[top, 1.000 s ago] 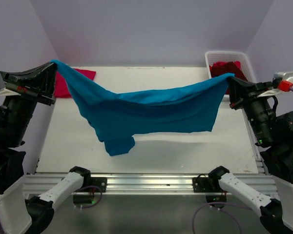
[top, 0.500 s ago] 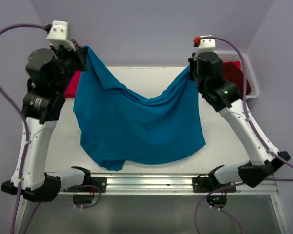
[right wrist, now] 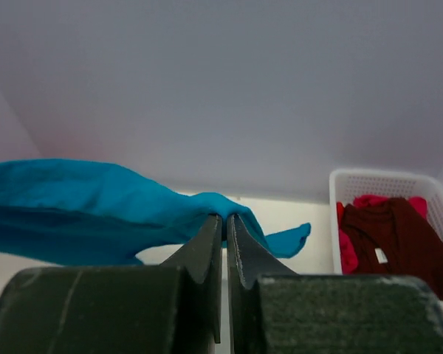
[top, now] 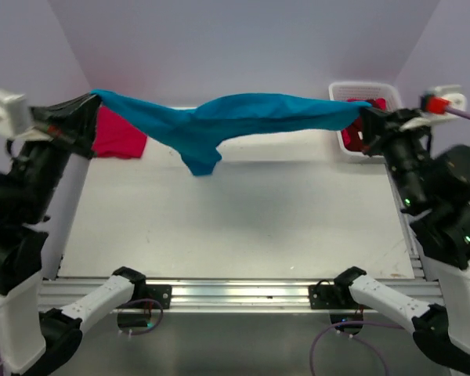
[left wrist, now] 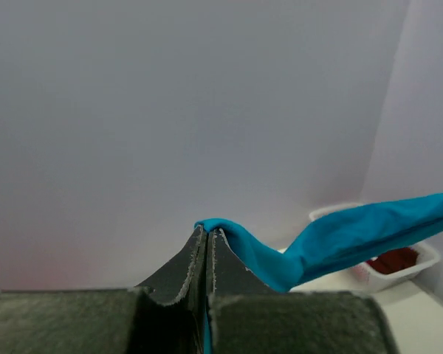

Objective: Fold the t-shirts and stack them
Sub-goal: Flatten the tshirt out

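Note:
The teal-blue t-shirt hangs stretched in the air between both grippers, above the far part of the table. My left gripper is shut on its left end; in the left wrist view the cloth comes out of the closed gripper. My right gripper is shut on its right end, and the cloth also shows in the right wrist view at the gripper. A bright pinkish-red shirt lies flat at the far left. A dark maroon shirt lies in the basket.
A white plastic mesh basket stands at the far right corner and also holds a bit of pinkish-red cloth. The white table has an aluminium rail along its near edge. Purple walls close in the back and sides.
Both arms have swung outward and back, pulling the teal-blue shirt from a hanging drape into a taut band high above the far table.

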Controlling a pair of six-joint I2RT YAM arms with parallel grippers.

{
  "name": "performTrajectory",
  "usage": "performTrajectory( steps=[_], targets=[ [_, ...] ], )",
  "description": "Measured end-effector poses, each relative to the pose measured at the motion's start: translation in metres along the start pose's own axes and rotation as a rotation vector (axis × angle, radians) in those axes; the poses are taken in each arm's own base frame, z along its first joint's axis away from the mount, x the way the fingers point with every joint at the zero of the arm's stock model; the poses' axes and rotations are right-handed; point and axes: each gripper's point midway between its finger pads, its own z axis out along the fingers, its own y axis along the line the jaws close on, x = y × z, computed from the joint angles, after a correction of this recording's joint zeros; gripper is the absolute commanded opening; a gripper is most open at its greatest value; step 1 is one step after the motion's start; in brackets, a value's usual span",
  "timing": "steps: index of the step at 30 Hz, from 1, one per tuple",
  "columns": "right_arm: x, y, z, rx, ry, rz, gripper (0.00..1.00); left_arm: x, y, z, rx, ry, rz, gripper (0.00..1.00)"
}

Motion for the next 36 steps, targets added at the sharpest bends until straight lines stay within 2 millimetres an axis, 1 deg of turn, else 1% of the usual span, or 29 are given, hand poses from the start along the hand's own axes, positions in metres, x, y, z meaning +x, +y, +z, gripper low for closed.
performTrajectory(
  steps=[3,5,7,8,9,11,17,20,23,31,34,36],
  targets=[
    [-0.041,-0.007,-0.051,-0.068,-0.137,0.052,0.00,-0.048,-0.010,-0.051,0.065,-0.139,-0.013,0.00],
    [-0.064,-0.012,-0.079,-0.099,-0.213,0.077,0.00,-0.075,-0.016,-0.080,0.094,-0.232,-0.016,0.00],
    [-0.079,-0.014,-0.096,-0.123,-0.259,0.089,0.00,-0.092,-0.023,-0.099,0.127,-0.293,-0.014,0.00],
    [-0.085,-0.015,-0.101,-0.128,-0.273,0.093,0.00,-0.097,-0.026,-0.104,0.139,-0.310,-0.015,0.00],
    [-0.089,-0.015,-0.103,-0.130,-0.281,0.093,0.00,-0.098,-0.028,-0.105,0.150,-0.316,-0.013,0.00],
    [-0.085,-0.016,-0.103,-0.129,-0.267,0.081,0.00,-0.094,-0.031,-0.101,0.160,-0.306,-0.008,0.00],
    [-0.052,-0.012,-0.084,-0.117,-0.162,0.033,0.00,-0.057,-0.025,-0.061,0.145,-0.185,-0.007,0.00],
    [-0.041,-0.010,-0.077,-0.114,-0.127,0.019,0.00,-0.046,-0.023,-0.049,0.142,-0.146,-0.013,0.00],
    [-0.036,-0.009,-0.075,-0.113,-0.111,0.014,0.00,-0.040,-0.022,-0.047,0.138,-0.129,-0.015,0.00],
    [-0.033,-0.012,-0.074,-0.103,-0.106,-0.014,0.00,-0.050,-0.024,-0.062,0.138,-0.163,-0.007,0.00],
    [-0.029,-0.014,-0.067,-0.078,-0.090,-0.029,0.00,-0.045,-0.021,-0.057,0.129,-0.151,-0.002,0.00],
    [-0.022,-0.015,-0.056,-0.051,-0.065,-0.043,0.00,-0.033,-0.017,-0.047,0.115,-0.130,0.002,0.00]
  ],
)
